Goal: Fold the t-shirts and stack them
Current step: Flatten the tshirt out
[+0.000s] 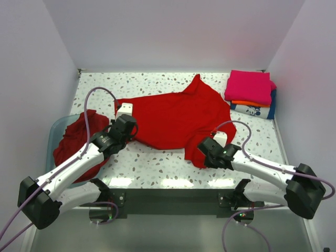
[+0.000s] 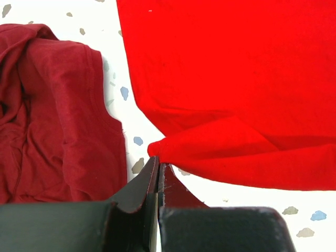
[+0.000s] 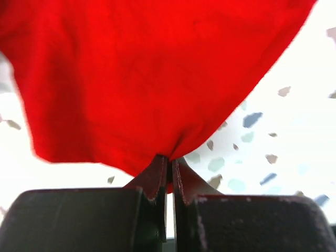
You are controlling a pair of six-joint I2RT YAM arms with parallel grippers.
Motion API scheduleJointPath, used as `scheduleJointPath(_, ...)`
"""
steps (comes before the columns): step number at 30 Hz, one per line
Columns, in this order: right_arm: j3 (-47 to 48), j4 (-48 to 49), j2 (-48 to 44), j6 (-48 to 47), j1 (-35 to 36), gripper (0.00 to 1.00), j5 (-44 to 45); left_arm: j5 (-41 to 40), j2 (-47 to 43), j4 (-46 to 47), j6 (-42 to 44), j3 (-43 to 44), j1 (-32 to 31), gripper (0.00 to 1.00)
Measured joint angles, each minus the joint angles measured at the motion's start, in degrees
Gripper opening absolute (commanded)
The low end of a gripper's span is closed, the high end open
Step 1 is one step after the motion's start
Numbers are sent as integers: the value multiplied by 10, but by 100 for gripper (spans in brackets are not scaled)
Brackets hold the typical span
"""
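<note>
A bright red t-shirt (image 1: 178, 118) lies spread and rumpled across the middle of the speckled table. My left gripper (image 1: 127, 128) is shut on its left edge; in the left wrist view a pinched fold of red cloth (image 2: 173, 149) sits at the gripper's tips (image 2: 158, 164). My right gripper (image 1: 207, 152) is shut on the shirt's near right corner; in the right wrist view the cloth (image 3: 147, 79) hangs from the closed gripper (image 3: 169, 164). A dark red shirt (image 1: 73, 144) lies crumpled in the teal tub, also in the left wrist view (image 2: 52, 115).
The translucent teal tub (image 1: 55, 131) stands at the left table edge. A stack of folded shirts (image 1: 251, 93), magenta on top, then orange and white with blue print, sits at the back right corner. White walls enclose the table.
</note>
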Motion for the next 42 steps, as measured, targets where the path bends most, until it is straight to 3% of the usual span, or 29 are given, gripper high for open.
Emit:
scheduleJointPath(15, 110, -199, -140, -4, 0, 0, 54, -20, -56, -9, -7, 0, 0, 0)
scheduleJointPath(23, 168, -290, -182, -7, 0, 0, 73, -4, -97, -46, -63, -1, -17, 0)
scheduleJointPath(33, 173, -372, -255, -1, 0, 0, 85, 0, -94, -122, -142, 19, -75, 0)
scheduleJointPath(42, 186, -369, -203, -24, 0, 2, 94, -5, -33, -136, -158, 34, -70, 0)
